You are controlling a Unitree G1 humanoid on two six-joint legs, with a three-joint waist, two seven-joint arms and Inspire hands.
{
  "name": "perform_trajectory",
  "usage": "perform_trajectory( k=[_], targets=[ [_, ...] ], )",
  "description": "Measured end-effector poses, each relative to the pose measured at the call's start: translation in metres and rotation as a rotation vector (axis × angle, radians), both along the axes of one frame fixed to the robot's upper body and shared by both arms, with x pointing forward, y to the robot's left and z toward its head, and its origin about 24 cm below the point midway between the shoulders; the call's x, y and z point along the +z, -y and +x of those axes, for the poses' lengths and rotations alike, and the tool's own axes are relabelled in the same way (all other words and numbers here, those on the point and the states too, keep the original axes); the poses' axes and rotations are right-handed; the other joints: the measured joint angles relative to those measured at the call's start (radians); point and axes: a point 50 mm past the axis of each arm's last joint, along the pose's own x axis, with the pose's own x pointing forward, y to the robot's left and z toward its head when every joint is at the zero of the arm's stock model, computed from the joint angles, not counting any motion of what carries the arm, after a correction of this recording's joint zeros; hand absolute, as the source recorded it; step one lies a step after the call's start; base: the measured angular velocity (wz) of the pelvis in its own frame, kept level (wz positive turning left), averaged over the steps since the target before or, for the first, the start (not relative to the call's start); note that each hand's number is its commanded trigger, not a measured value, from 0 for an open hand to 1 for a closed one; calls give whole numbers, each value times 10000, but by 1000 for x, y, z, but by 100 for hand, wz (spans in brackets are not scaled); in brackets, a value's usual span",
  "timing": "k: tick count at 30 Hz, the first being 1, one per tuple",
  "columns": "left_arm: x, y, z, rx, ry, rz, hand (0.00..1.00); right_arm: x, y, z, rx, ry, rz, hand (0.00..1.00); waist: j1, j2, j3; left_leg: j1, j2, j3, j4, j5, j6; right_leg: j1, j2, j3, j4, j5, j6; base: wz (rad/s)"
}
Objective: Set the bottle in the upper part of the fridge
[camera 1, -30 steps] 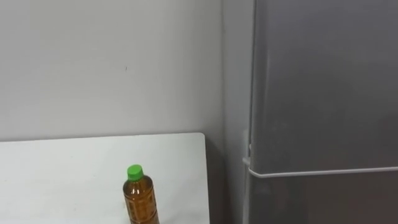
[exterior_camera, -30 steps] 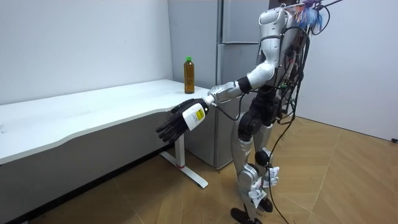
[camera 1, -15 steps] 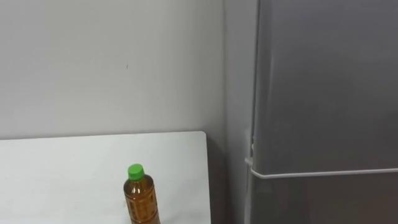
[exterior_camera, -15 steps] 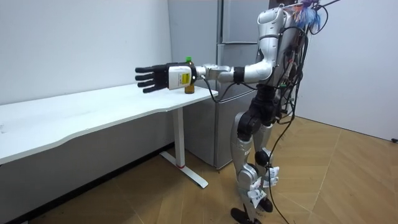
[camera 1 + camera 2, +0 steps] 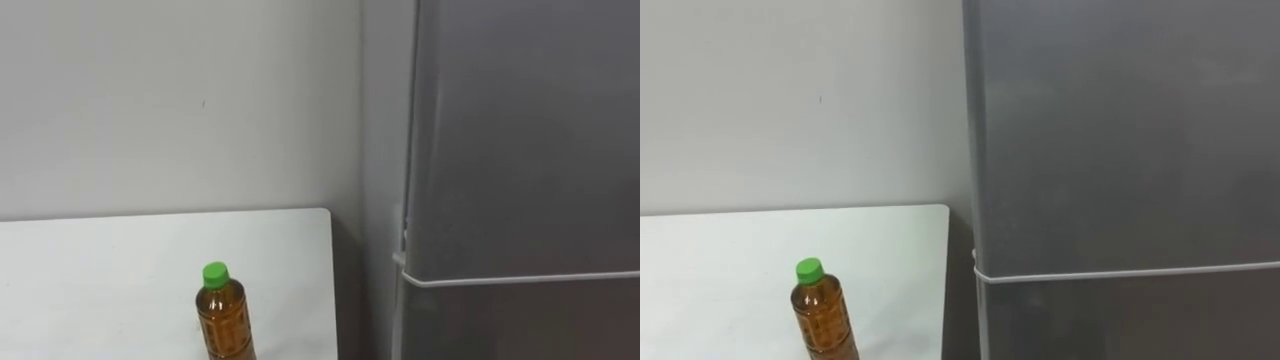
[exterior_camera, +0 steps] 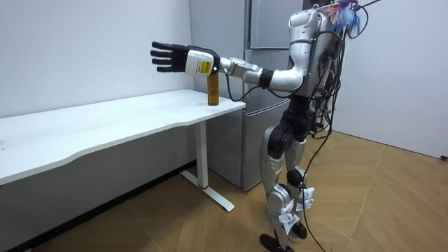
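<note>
Amber with a green cap, the bottle stands upright on the white bench near its right end, at seven o'clock in our head views. The grey fridge, doors closed, sits at its three o'clock. In the room view we hold our left hand high over the bench, at the bottle's ten o'clock — fingers spread straight, empty.

Free table left of and behind bottle; wall farther behind; closed fridge door right, past table edge.
</note>
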Motion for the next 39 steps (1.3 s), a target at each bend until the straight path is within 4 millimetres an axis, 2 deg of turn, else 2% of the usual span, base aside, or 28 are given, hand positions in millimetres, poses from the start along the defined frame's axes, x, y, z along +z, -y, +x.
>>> perform_trajectory(
  k=[6,10,18,21,28,32,34,37,39],
  targets=[
    [10,17,17,-1300,72,849,0,-1,-1,6,215,18,121,0,-372,-67,24,-145,-15,-2,79,0,0,-75,-16,-39,29,-1,6,4],
    [13,29,26,-2237,92,1049,0,-2,-3,8,208,4,258,0,-618,-119,1,-118,-15,1,88,0,0,-24,-15,-34,17,4,6,-1],
    [33,70,55,-5327,928,1926,0,-3,-5,15,472,35,506,0,-692,-108,18,-100,-18,29,96,0,0,0,-16,7,13,12,13,-2],
    [43,85,60,-6302,1364,2385,0,-2,-3,16,444,72,491,0,-731,-30,52,-107,-28,27,93,0,0,-19,-21,61,8,12,13,-5],
    [52,112,72,-8366,1766,2950,0,-2,-4,25,643,87,426,0,-993,83,54,-98,-33,33,16,2,-1,13,-28,37,3,12,14,-1],
    [58,122,78,-9135,2010,3232,0,-3,-4,23,539,-45,484,0,-1068,14,90,-81,-29,79,-22,2,-1,3,-32,28,6,12,14,-1],
    [63,127,78,-9446,2290,3401,0,-4,-5,22,599,-79,503,0,-1075,-70,119,-44,-6,349,-23,2,0,6,-32,97,10,12,14,-9],
    [69,131,75,-9794,2705,3687,0,-4,-7,22,669,-102,548,0,-1104,-183,108,-13,3,466,-21,1,0,6,-28,168,9,12,15,-8],
    [71,133,74,-10036,2791,3824,0,-4,-8,25,710,-39,566,0,-1134,-179,84,25,-2,466,-17,1,0,16,-29,185,2,13,16,-2]
  ],
)
